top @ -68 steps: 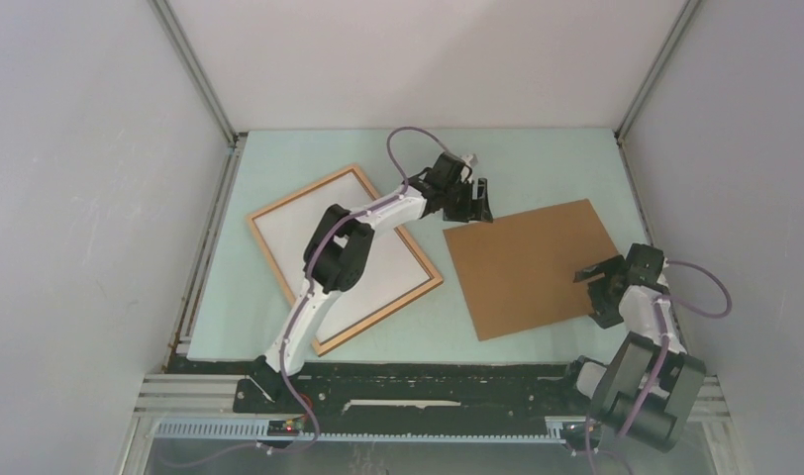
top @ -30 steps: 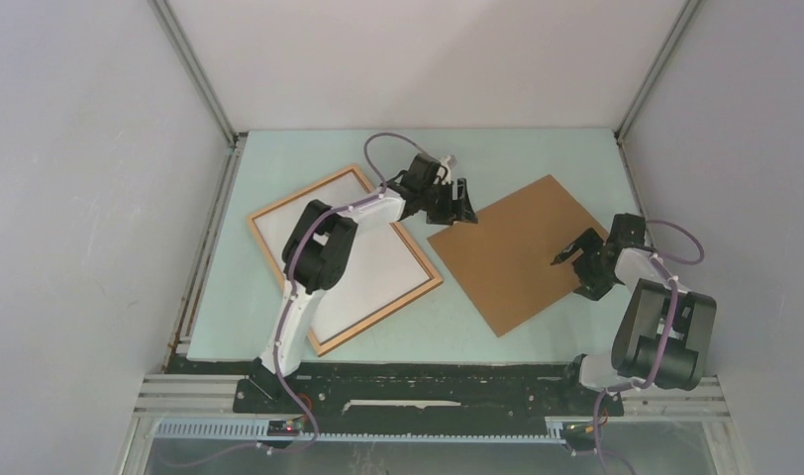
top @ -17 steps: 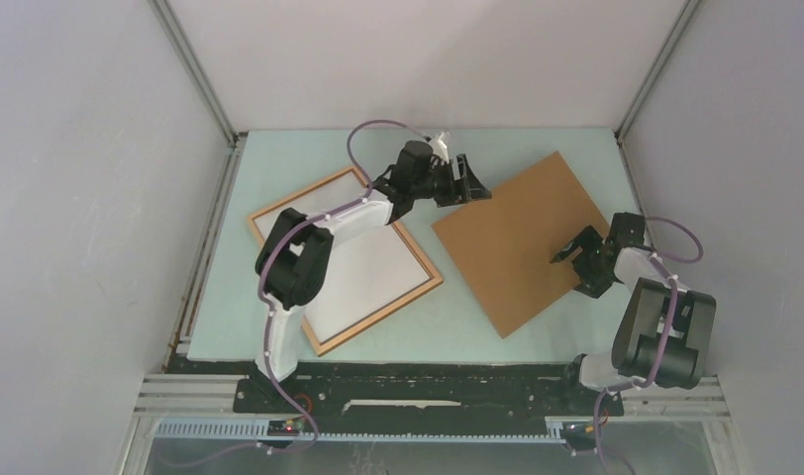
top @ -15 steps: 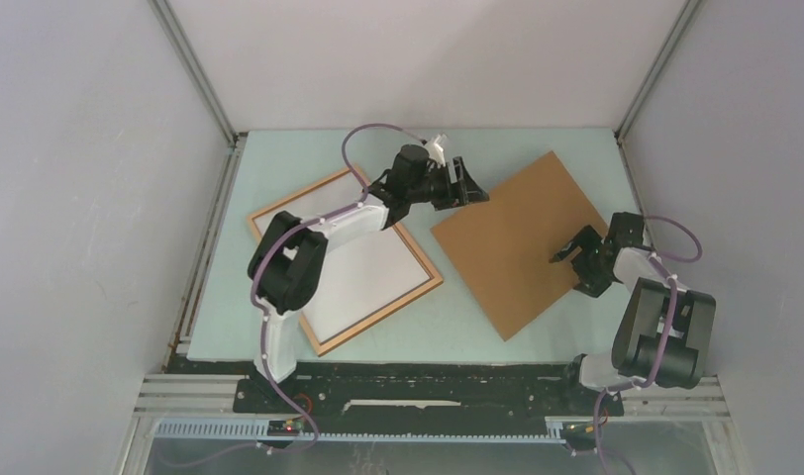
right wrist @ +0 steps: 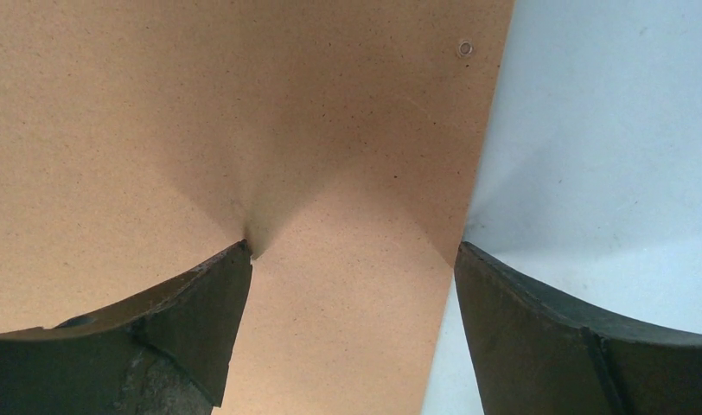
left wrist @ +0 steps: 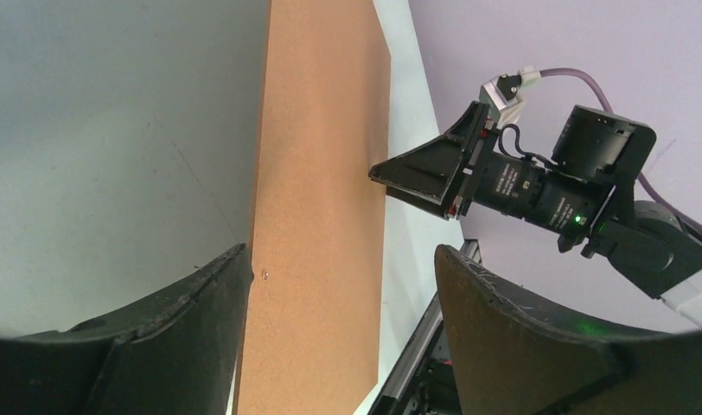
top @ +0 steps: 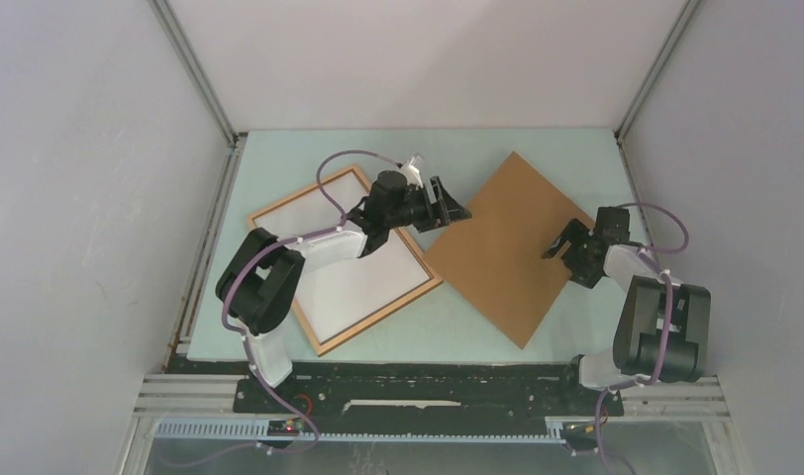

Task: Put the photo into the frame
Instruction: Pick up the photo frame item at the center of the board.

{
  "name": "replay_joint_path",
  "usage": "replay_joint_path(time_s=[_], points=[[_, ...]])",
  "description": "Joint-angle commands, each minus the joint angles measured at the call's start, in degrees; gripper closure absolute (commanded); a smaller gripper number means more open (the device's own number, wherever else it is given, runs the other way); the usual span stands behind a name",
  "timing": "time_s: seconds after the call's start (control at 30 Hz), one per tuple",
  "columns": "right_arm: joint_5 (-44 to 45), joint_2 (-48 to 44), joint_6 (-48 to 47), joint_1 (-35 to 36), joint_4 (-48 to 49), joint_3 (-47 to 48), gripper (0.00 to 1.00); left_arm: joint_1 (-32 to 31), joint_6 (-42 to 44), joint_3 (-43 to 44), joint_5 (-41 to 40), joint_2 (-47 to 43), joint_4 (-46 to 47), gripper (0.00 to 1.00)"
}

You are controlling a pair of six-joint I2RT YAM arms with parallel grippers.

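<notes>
The thin wooden frame point(top: 283, 284) lies flat on the left of the table. A white sheet point(top: 370, 282) fills it, by its look the photo's plain back; no printed side shows. The brown backing board point(top: 502, 247) lies flat to the right, turned like a diamond. My left gripper point(top: 450, 208) is open and empty well above the board's upper-left edge; the board point(left wrist: 322, 173) runs between its fingers point(left wrist: 166, 346). My right gripper point(top: 561, 239) is open at the board's right edge. In its wrist view one fingertip point(right wrist: 239, 259) touches the board point(right wrist: 244, 112) and the other is over the table.
The pale green table point(top: 279, 168) is boxed in by grey walls with metal posts point(top: 195, 69) at the back corners. A black rail point(top: 408, 386) runs along the near edge. The left arm reaches across the frame. The right gripper point(left wrist: 434, 169) shows in the left wrist view.
The board has turned counter-clockwise into a diamond. My left gripper moved left and up over its upper-left edge. The right gripper followed the board's edge away from the bases.
</notes>
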Motion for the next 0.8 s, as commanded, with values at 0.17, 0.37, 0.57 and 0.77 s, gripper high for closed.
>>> replay_joint_path(time_s=[0.17, 0.37, 0.57, 0.77], points=[[-13.3, 3.8, 3.5, 6.9, 2.4, -1.9, 0.08, -8.7, -11.6, -5.6, 8.4, -3.9, 10.8, 0.53], [-12.2, 4.1, 3.0, 10.4, 3.1, -1.9, 0.08, -9.2, -14.9, -8.2, 5.8, -5.7, 14.4, 0.58], [-11.8, 3.6, 3.0, 11.6, 3.8, -2.0, 0.09, -9.2, -17.5, -7.3, 6.6, -4.7, 15.1, 0.57], [-11.9, 2.8, 3.3, 11.4, 4.8, -2.9, 0.08, -9.9, -14.0, -5.5, 5.9, -5.1, 7.7, 0.51]])
